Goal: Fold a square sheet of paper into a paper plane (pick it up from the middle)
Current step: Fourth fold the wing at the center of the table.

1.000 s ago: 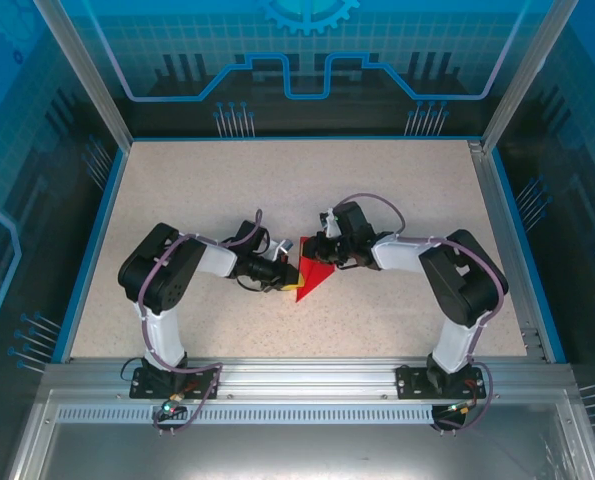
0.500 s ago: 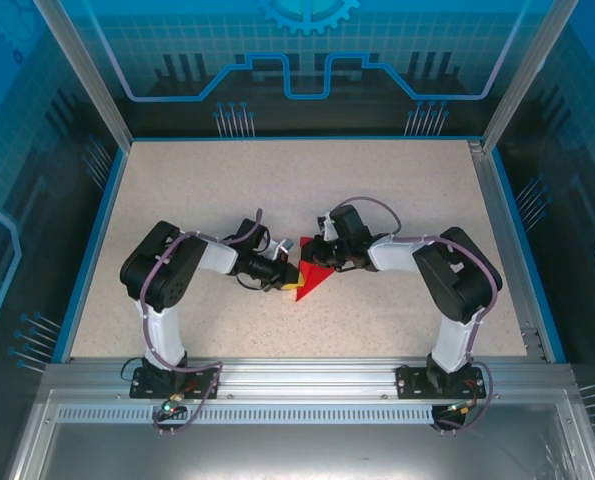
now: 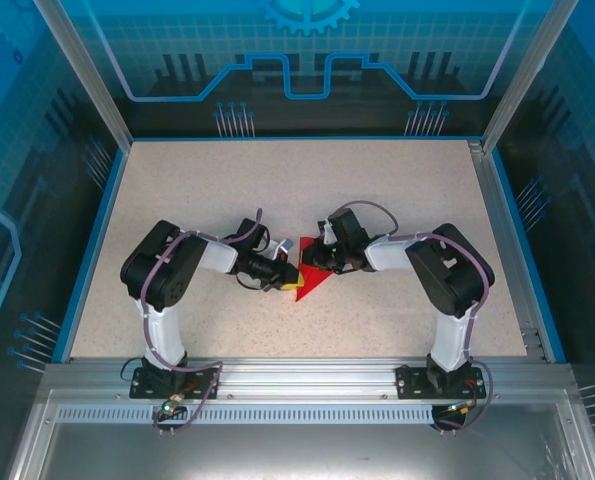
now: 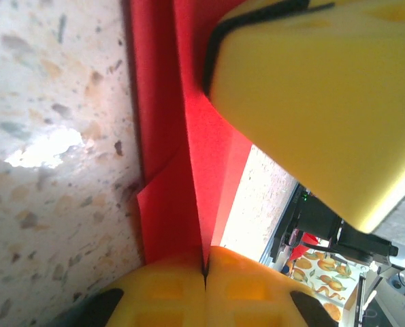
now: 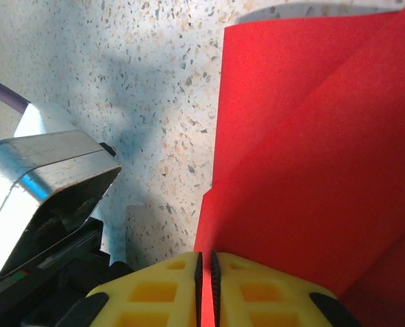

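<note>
Red paper (image 3: 313, 282), folded into a triangle, is lying at the middle of the speckled table (image 3: 227, 190), between the two arms. The left gripper (image 3: 293, 281) is reaching in from the left and pinching the paper's left edge, its yellow fingers (image 4: 161, 293) pressing together on a raised fold. The right gripper (image 3: 318, 263) is leaning in from the far right, its fingers (image 5: 256, 293) slightly open astride the sheet's edge, just beside the left gripper.
</note>
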### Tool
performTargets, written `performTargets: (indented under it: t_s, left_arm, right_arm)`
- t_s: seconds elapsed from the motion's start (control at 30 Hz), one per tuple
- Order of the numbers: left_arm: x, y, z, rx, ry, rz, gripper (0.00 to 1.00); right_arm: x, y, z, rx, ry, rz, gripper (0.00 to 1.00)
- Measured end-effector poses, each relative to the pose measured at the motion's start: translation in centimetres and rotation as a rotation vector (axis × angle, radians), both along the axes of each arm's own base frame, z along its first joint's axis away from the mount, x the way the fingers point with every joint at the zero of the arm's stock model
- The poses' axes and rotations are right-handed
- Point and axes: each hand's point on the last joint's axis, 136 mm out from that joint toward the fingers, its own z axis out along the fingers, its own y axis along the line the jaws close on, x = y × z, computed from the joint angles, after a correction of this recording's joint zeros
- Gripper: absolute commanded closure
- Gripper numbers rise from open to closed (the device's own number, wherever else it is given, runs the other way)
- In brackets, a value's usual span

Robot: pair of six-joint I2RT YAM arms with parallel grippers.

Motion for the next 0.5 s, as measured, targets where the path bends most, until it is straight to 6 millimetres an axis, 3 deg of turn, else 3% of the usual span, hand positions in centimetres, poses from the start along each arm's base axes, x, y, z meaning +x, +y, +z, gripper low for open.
performTargets:
  t_s: [0.5]
  left_arm:
    - [-0.03,-0.14,0.66,-0.018,-0.013,-0.005,0.79]
  right_arm:
    - [0.01,0.35,-0.61,0.005,0.016,0.024,0.86]
